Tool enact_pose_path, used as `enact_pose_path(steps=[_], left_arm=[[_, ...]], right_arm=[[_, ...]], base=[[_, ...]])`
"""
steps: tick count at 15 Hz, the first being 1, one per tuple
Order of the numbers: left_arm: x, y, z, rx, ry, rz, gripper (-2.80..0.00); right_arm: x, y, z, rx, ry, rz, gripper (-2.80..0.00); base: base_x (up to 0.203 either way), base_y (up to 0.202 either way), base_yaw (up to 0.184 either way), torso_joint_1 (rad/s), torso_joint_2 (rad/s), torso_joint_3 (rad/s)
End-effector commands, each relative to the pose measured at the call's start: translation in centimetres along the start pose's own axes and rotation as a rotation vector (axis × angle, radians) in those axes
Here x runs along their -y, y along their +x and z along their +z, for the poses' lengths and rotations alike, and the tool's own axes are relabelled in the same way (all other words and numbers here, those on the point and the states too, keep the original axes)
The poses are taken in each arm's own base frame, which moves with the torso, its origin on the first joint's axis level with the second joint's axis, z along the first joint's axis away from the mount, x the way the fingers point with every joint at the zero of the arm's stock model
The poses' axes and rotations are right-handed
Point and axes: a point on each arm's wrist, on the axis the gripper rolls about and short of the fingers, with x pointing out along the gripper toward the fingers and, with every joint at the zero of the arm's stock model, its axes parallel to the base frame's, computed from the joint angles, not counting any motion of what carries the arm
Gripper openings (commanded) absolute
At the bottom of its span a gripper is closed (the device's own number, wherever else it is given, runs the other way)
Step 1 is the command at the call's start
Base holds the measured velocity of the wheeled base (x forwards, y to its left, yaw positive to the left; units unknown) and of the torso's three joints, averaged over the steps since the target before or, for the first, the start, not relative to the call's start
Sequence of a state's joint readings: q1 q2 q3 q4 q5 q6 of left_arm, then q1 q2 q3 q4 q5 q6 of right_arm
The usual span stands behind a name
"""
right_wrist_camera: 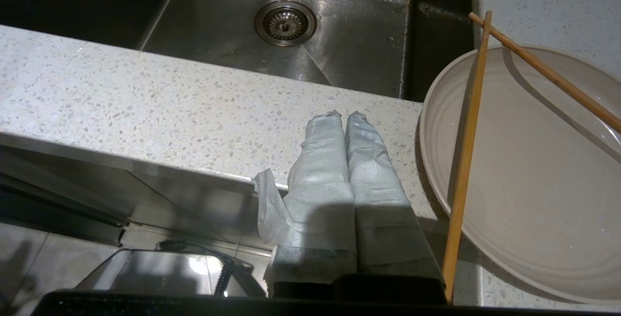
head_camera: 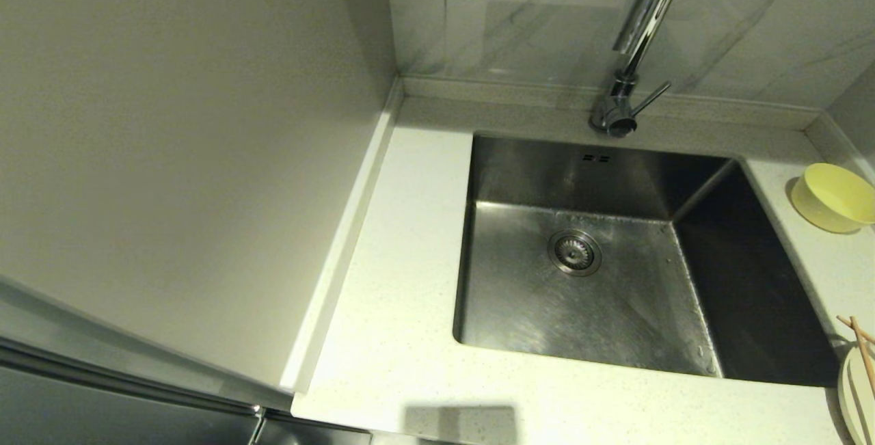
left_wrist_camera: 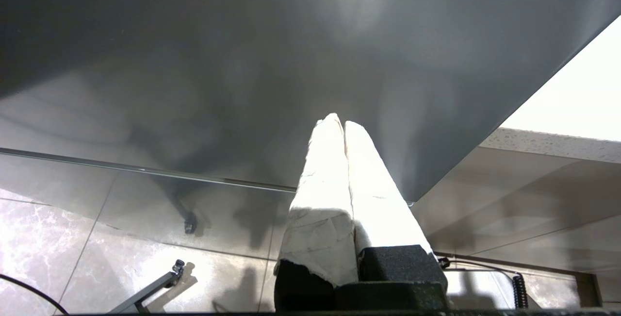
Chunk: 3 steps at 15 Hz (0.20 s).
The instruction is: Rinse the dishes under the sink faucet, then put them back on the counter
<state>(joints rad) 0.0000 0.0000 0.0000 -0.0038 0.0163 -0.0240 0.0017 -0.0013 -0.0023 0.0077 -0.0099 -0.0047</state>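
The cream-white plate lies on the speckled counter right of the sink, with two wooden chopsticks resting across it; only its edge shows in the head view. The pale yellow bowl stands farther back on the counter. The chrome faucet rises behind the sink. My right gripper is shut and empty, over the counter's front edge just left of the plate. My left gripper is shut and empty, low beside a grey cabinet panel. Neither arm shows in the head view.
The steel sink has a round drain strainer in its floor, and the strainer also shows from the right wrist. A tall pale cabinet side walls off the counter's left. Marble tiles stand behind the faucet.
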Motion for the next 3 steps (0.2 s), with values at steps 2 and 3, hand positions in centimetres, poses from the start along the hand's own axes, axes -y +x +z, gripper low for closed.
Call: enact_pose_path(steps=[2,3], left_arm=[[0.00,-0.01,0.00,0.002,-0.001,0.000,-2.80],[0.00,-0.01,0.00,0.002,-0.001,0.000,-2.80]], right_arm=[[0.00,0.02,-0.02,-0.002,0.003,-0.001,-2.80],[0.00,0.02,-0.02,-0.002,0.002,-0.001,-2.80]], base=[[0.000,0.000,0.000,0.000,0.00,0.000],[0.000,0.000,0.000,0.000,0.00,0.000]])
